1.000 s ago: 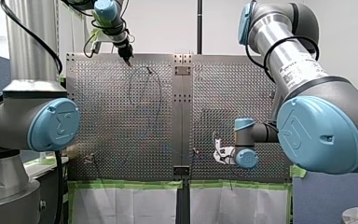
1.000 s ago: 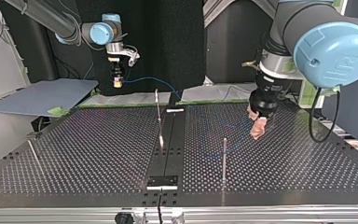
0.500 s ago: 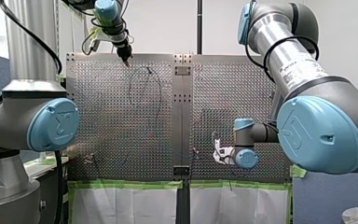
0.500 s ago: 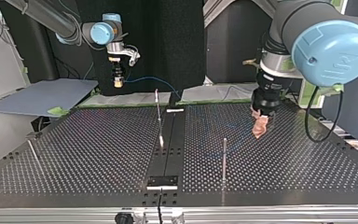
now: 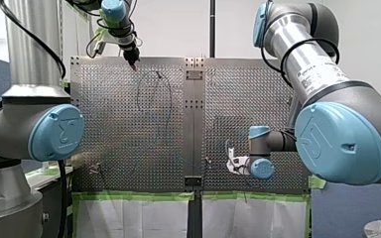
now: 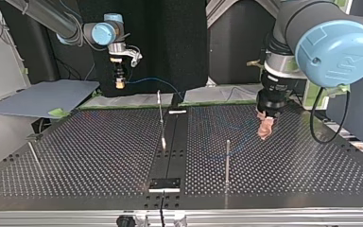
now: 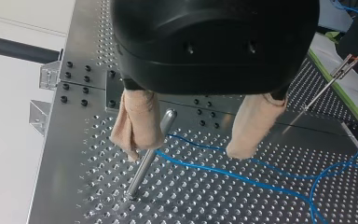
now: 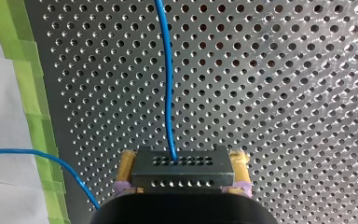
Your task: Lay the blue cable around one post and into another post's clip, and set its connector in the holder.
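Your left gripper (image 7: pixel 186 156) is wide open with nothing in it. Its two beige pads (image 7: pixel 137 123) hang just over the table (image 7: pixel 65 154). One post (image 7: pixel 147 161) stands beyond them, clear of both, though it looks lined up behind one pad in the left wrist view. Your right gripper (image 6: pixel 119 84) is up in the air near the table's far edge in the top view. It's clamped on the connector (image 8: pixel 182 170), with one yellow pad on each side.

Quick count: two arms, two grippers, one cable (image 7: pixel 214 170) and one connector. The top view shows three posts. One is upright (image 6: pixel 227 161), one leans by the middle strip (image 6: pixel 161 118), and one leans low at that view's left (image 6: pixel 34 153). The left wrist view shows a clip (image 7: pixel 349 60) on top of a post well off to the side of the gripper. There are also two small blocks on the middle strip, one at the near end (image 6: pixel 164 183) and one at the far end (image 6: pixel 177 112).

The cable is thin and bright blue. In the right wrist view, it comes straight out of the middle of the connector, which is a dark grey slab with two rows of little holes. A second stretch of it curves over the green tape (image 8: pixel 32 116) beside the gripper. From the right gripper it sags across toward the table, then lies there in loose curves. Two strands run under your open left fingers and come right up to the post. The pad and post hide whether it goes round behind.
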You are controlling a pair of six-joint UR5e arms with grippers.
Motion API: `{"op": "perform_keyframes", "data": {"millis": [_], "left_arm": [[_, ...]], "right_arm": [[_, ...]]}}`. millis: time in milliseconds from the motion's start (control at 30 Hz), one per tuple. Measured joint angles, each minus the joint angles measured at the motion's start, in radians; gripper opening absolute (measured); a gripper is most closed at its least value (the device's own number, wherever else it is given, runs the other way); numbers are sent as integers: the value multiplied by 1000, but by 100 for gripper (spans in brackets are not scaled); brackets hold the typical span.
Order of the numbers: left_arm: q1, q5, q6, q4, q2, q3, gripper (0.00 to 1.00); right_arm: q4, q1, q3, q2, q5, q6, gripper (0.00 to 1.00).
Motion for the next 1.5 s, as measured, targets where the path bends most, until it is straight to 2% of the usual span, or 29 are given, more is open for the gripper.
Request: {"op": "perform_keyframes", "data": {"millis": [833,1000,1133,1267,1500], "left_arm": [[-3,-11,-11,-1,1,0,100],[-3,-7,-29,8,10,-2,100],[-3,16,-62,36,36,-19,100],[-4,59,-86,81,80,-60,100],[-20,130,-65,152,117,-131,100]], "right_arm": [[1,0,-1,0,0,0,0],[2,0,0,0,0,0,0],[3,0,0,0,0,1,0],[5,0,0,0,1,2,0],[11,0,0,0,2,3,0]]}}
